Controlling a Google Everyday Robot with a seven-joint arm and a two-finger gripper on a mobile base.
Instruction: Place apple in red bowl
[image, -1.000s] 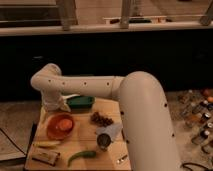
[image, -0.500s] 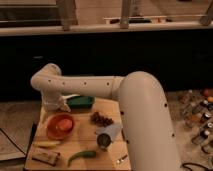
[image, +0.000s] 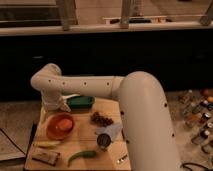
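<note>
The apple, orange-red with a paler patch, lies inside the red bowl at the left of the wooden table. My white arm reaches across from the right, bends at its elbow at the upper left and comes down to the gripper. The gripper hangs just above the bowl's far rim, between the bowl and the green tray. Nothing shows in the gripper.
A dark bunch of grapes lies mid-table. A tipped can on a white napkin, a green pepper, a yellow item and a brown packet lie near the front. Bottles stand on the right.
</note>
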